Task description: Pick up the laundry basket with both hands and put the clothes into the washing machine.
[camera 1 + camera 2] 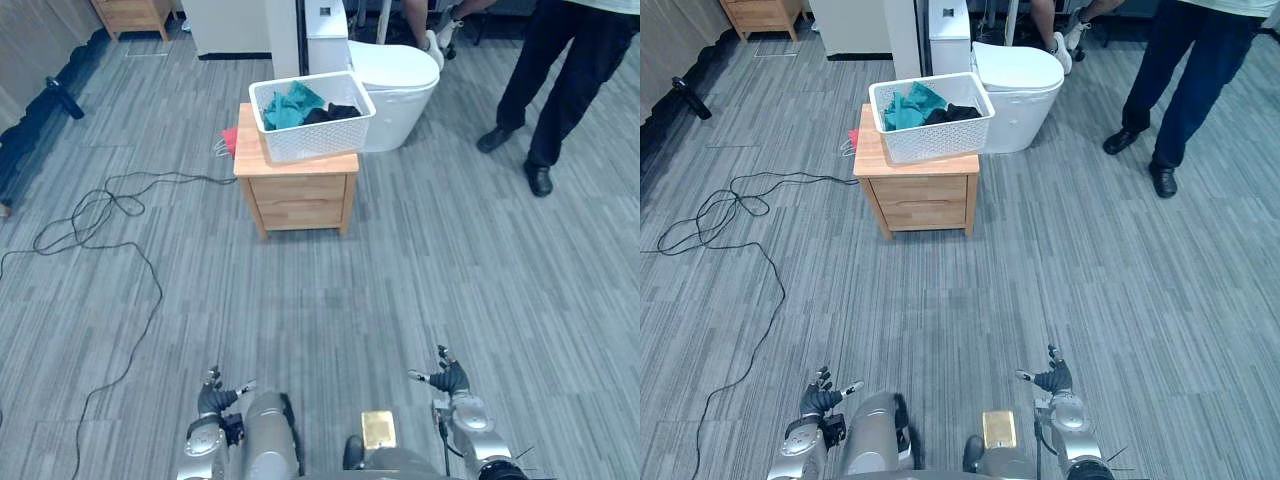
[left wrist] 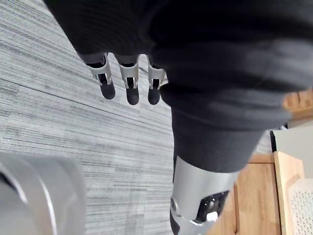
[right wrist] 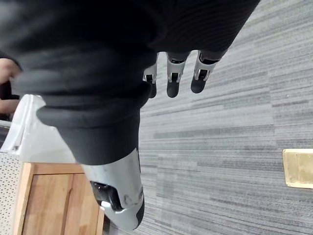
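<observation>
**Basket waits on the cabinet, both hands empty**

Starting at our left, our left hand (image 1: 213,398) is held well above the floor, fingers loosely straight and a little apart, holding nothing. Further ahead, a small red bag stands behind the left corner of the wooden cabinet (image 1: 300,190). The white laundry basket (image 1: 315,140) sits on the cabinet top, turned slightly askew. Inside it lie a teal garment (image 1: 288,105) and a black garment (image 1: 335,113).

Right behind the basket stands a white toilet. Nearer us on the right, our right hand (image 1: 452,380) is also held well above the floor, fingers relaxed and spread, empty. At the far right a person (image 1: 560,70) in dark trousers stands on the floor.

We judge the basket light and fairly stiff, though its perforated plastic walls may flex under a squeeze. The load is soft and could shift if we tip it. We would take hold under the rim on the two short ends, one hand on each, and keep it level. We are well apart from it, so an approach comes first.
</observation>
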Robot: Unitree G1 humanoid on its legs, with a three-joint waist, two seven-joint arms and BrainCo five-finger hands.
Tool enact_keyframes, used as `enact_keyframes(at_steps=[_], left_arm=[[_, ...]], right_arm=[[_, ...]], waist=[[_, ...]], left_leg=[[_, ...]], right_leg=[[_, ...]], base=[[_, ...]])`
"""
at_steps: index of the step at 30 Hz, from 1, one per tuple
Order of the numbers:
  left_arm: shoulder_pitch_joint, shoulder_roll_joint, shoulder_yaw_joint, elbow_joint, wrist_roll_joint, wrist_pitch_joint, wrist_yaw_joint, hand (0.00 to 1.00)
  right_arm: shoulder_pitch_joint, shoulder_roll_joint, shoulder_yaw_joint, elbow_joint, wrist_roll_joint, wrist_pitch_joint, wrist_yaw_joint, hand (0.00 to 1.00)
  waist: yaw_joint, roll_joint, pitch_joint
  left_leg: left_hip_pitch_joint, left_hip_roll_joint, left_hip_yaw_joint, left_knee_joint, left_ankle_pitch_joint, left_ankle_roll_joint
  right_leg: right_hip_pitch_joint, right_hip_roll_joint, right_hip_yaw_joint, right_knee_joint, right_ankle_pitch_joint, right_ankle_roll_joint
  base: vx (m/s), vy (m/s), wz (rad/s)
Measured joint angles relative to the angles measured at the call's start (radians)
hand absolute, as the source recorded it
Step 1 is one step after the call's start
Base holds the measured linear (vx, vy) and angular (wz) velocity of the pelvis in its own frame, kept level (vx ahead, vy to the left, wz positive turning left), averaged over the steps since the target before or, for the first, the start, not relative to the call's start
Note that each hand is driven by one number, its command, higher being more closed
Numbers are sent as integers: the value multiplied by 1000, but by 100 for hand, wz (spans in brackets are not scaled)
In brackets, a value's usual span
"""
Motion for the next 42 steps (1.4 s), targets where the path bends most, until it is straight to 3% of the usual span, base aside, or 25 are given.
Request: enact_keyframes(at_steps=[2,3,4,5,6,7,9,11,13,15,16,17,18,19,20,22,23,25,27,29,31,33,35,37,42], left_arm=[[17,-4,-3,1,0,1,1,0],[21,-2,-2,5,0,1,1,0],[27,7,2,24,0,2,1,0],[27,7,-1,37,0,2,1,0],[29,5,-6,37,0,2,0,0],[35,8,-10,41,0,2,0,0],[28,22,-13,55,0,7,0,0],[32,26,-30,56,0,13,1,0],[22,29,-33,55,0,7,0,0],[9,30,-30,55,0,4,0,0],[3,39,-31,55,0,4,0,0],[1,50,-31,54,0,3,0,0],[1,52,-31,54,0,3,0,0],[7,62,-33,55,1,4,0,0],[10,65,-32,64,1,6,0,0],[15,38,-27,77,1,8,-1,0],[18,20,-12,74,2,6,-1,0],[29,-18,10,72,1,6,-1,0],[39,-32,8,71,1,7,-1,0],[32,-46,7,69,1,7,-2,0],[27,-46,6,66,0,7,-2,0],[27,-40,7,66,0,6,-1,0],[34,-41,8,82,-1,7,-1,0],[45,-28,39,86,-1,7,-1,0],[75,5,60,61,-1,5,0,0]], right_arm=[[17,-11,-13,19,0,0,-6,0],[23,-15,-13,22,0,1,-11,0],[26,-10,-15,35,0,2,-17,0],[38,-7,-22,39,-1,2,-18,0],[46,-4,-27,41,-1,2,-18,0],[50,13,-37,44,-2,2,-18,0],[48,31,-36,58,-3,8,-17,0],[46,35,-24,57,-4,6,-17,0],[34,31,10,53,-12,1,-16,0],[24,31,13,44,-27,-1,-15,0],[11,30,13,42,-30,-1,-15,0],[12,28,12,36,-29,-1,-15,0],[13,28,12,36,-29,-1,-15,0],[27,30,12,38,-30,-1,-15,0],[46,27,16,39,-30,2,-14,0],[54,15,11,43,-30,6,-13,0],[57,11,10,31,-30,6,-10,0],[65,3,11,-6,-30,8,0,0],[82,14,9,-24,-28,7,1,0],[81,21,-15,-31,-25,2,-1,0],[75,15,-38,-32,-25,0,-9,0],[69,11,-60,-31,-25,0,-19,0],[82,-7,-71,-28,-25,0,-19,0],[103,-1,-81,-36,-26,1,-19,0],[96,-5,-89,-126,-34,0,-21,0]], waist=[[33,9,-9],[42,14,-16],[50,-12,-35],[37,-31,-51],[30,-37,-55],[18,-63,-65],[-8,-86,-61],[-12,-69,-50],[-15,-25,-40],[-29,-16,-40],[-41,-17,-40],[-55,-29,-47],[-58,-33,-48],[-60,-64,-54],[-61,-98,-66],[-57,-44,-65],[-59,-21,-60],[-51,25,-52],[-31,24,-51],[-19,3,-54],[-8,6,-56],[-9,11,-56],[-8,39,-64],[-11,12,-81],[-8,4,-90]], left_leg=[[18,-65,-88,-411,106,-21],[9,-66,-92,-411,119,-11],[-10,-98,-97,-335,209,29],[-11,-127,-91,-289,220,49],[-2,-135,-87,-276,216,60],[35,-164,-73,-259,192,106],[123,-194,-64,-248,124,143],[266,-189,-63,-277,73,154],[442,-154,-64,-380,61,154],[503,-136,-67,-426,61,154],[541,-127,-69,-456,57,148],[580,-125,-72,-484,36,112],[590,-127,-72,-490,28,100],[626,-147,-78,-500,-8,58],[664,-163,-97,-489,-45,34],[655,-110,-114,-383,-56,13],[576,-72,-124,-178,-50,-6],[427,22,-136,179,-6,-96],[345,75,-112,331,-12,-85],[301,83,-60,218,-28,-58],[297,77,-49,-29,-27,-55],[320,39,-77,-297,27,-50],[358,27,-80,-410,153,-37],[412,-17,-70,-481,170,-18],[454,-76,-41,-568,188,5]], right_leg=[[63,-19,21,-32,-38,48],[80,-24,30,-25,-73,48],[82,-63,45,38,-144,68],[38,-105,49,185,-165,98],[-5,-123,54,297,-164,100],[-101,-175,73,555,-103,121],[-227,-231,92,894,35,123],[-308,-242,67,1054,-6,69],[-390,-194,-13,961,-54,59],[-451,-167,-63,809,-66,65],[-477,-148,-94,615,-52,74],[-479,-121,-114,318,34,87],[-479,-117,-115,261,62,85],[-477,-115,-88,108,187,77],[-482,-120,-41,125,343,22],[-479,-84,-63,212,229,7],[-452,-65,-72,215,188,5],[-371,-7,-76,179,154,-10],[-294,19,-75,162,133,-30],[-221,16,-64,100,131,-32],[-180,14,-54,67,132,-31],[-167,-1,-45,56,122,-14],[-135,6,-41,49,102,20],[-114,-38,-37,44,86,46],[-113,-89,-15,25,87,83]], base=[[596,183,-49],[675,292,-67],[629,256,-28],[759,307,-12],[682,224,9],[549,181,6],[676,174,12],[646,143,-12],[636,87,-9],[527,-10,16],[619,-89,43],[515,-80,42],[532,-111,42],[559,-196,42],[559,-196,33],[560,-214,9],[582,-231,3],[431,-185,-13],[442,-141,-23],[399,-122,-10],[381,-47,-16],[302,73,-12],[218,154,-5],[215,183,10],[106,130,-5]])
